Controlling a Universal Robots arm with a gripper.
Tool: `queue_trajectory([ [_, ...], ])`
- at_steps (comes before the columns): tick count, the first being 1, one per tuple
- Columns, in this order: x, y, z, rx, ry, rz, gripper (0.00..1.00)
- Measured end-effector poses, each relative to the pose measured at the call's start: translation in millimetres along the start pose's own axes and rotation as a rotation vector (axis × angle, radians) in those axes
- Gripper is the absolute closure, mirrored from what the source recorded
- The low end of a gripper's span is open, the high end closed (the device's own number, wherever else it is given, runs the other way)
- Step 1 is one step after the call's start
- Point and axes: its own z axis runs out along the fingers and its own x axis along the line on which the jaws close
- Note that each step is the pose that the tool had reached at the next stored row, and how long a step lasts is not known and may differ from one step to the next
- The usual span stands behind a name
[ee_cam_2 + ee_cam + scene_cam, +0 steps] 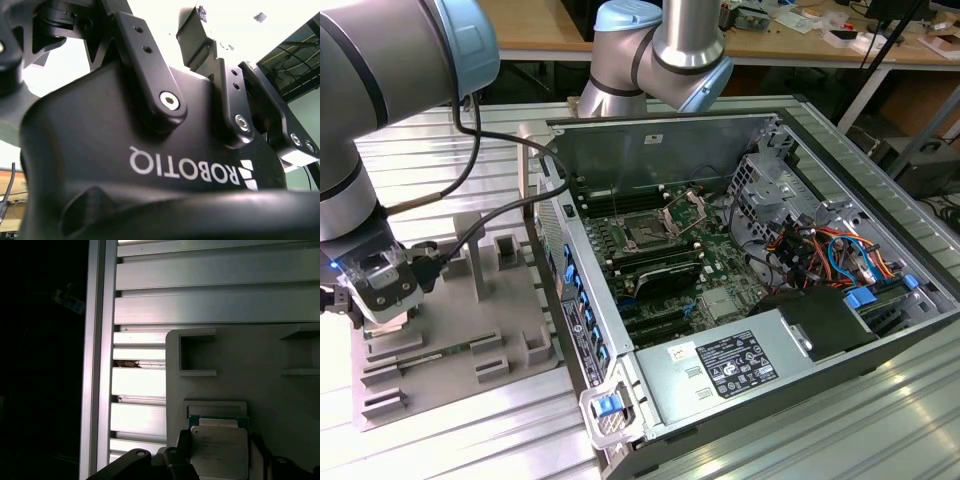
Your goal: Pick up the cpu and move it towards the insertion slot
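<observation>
The claw (382, 292) flanked the cpu (220, 452) at the grey tray (470, 345), clamping indiscernible; I judged the move to the insertion slot (645, 233) not yet begun.

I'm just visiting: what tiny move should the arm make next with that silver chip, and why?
Probably a short, straight lift, once its hold is sure. The gripper sits at the cpu, which lies flat in a recess of the grey tray; the insertion slot is inside the computer case toward the exterior view's right, past its near wall.
</observation>
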Motion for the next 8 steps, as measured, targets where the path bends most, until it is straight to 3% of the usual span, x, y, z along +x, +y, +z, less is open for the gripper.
queue_trajectory([
  [8,0.0,0.1,-2.0,-0.0001,0.0000,0.000,0.45],
])
